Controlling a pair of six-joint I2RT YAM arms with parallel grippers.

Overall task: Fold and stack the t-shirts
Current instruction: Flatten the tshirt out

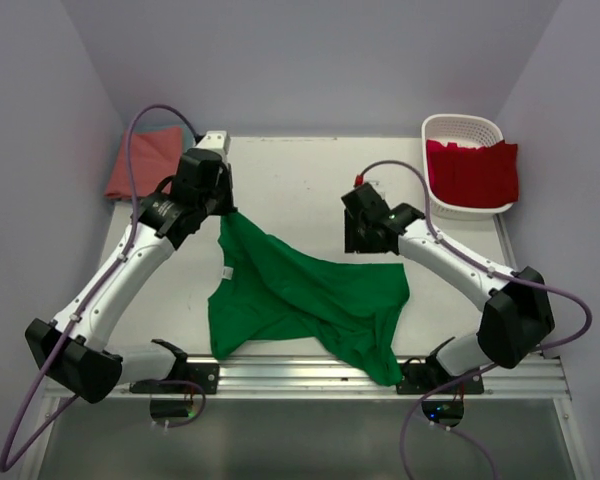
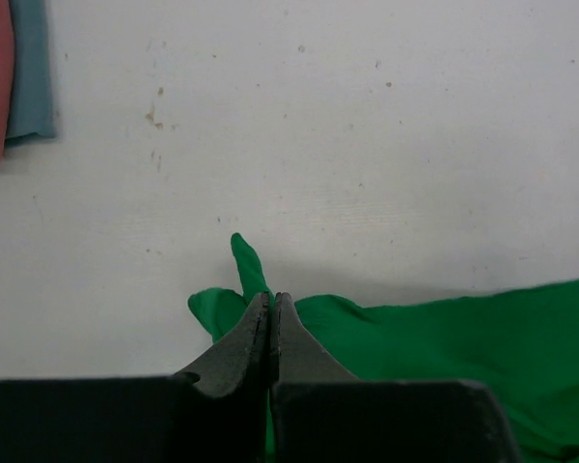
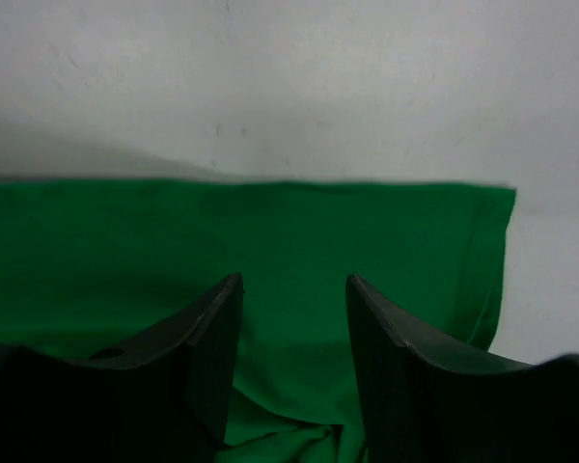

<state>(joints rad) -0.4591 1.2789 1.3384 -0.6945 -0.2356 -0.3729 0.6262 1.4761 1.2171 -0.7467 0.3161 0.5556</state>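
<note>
Fig.: L hand (image 2: 271, 301) pinches green t-shirt (image 1: 300, 295) by a corner, prob. to pull it flat on bench (image 1: 290, 170); R hand (image 3: 294, 289) spread above opposite hem, gripping nothing.

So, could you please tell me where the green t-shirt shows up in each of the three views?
Top external: the green t-shirt lies rumpled at the centre of the white table.
Left wrist: bottom centre to right edge, a corner pinched in the shut left gripper.
Right wrist: a flat band across the lower half, under the open right gripper.
Shared landmark: the bare white table beyond it.
</note>
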